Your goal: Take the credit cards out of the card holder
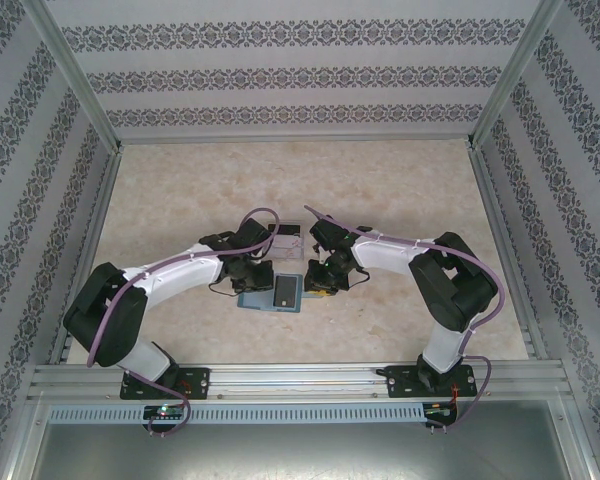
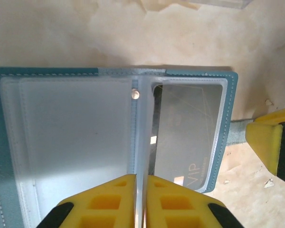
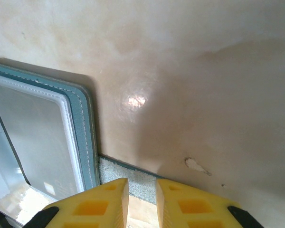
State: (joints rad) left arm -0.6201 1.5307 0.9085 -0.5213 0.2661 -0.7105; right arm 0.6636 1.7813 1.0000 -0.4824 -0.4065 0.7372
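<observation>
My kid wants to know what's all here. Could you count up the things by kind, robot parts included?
Robot arms: 2 (left arm, right arm)
Yellow tools: 2 (left tool, right tool)
Card holder, lying open: 1
Dark card in its clear sleeve: 1
Clear tray: 1
Total: 7

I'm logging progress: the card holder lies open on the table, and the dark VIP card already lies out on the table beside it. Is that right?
Not quite. The dark VIP card sits inside a clear sleeve of the card holder, as the left wrist view shows. The holder does lie open on the table.
</observation>
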